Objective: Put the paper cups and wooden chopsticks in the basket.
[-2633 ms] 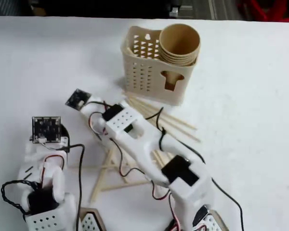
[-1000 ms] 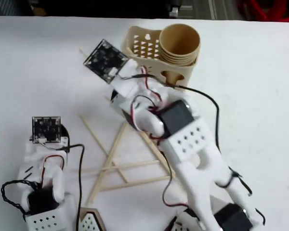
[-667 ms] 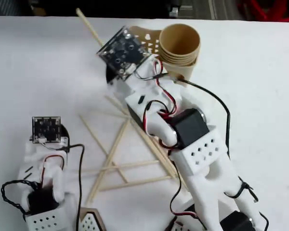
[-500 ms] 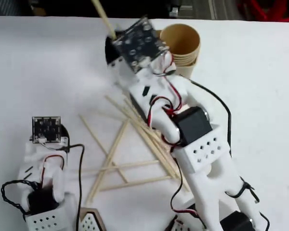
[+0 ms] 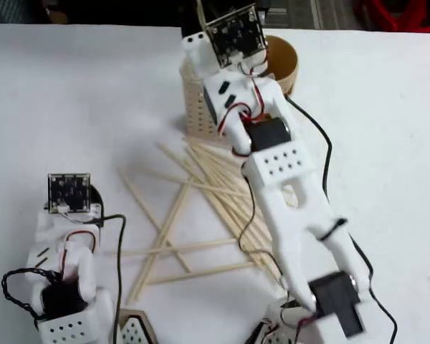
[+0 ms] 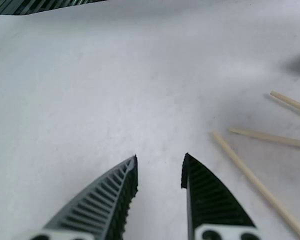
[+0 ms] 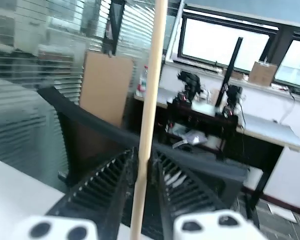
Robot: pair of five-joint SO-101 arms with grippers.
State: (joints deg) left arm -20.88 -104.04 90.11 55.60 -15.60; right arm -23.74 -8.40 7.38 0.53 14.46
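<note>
White table (image 5: 57, 93), tan basket (image 5: 197, 115) at the far side, paper cups (image 5: 285, 61) stacked in it, right gripper (image 7: 143, 157) high over the basket, jaws pinching one wooden chopstick (image 7: 152, 75) pointing up, more chopsticks (image 5: 201, 186) scattered on the table, left gripper (image 6: 160, 160) low beside them, jaws apart.

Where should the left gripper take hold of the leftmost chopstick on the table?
Grip the leftmost chopstick near its far end, where it lies alone on the table; its near half crosses other chopsticks. Come straight down with the open left gripper, jaws across its length, I'd judge, since it lies flat.
</note>
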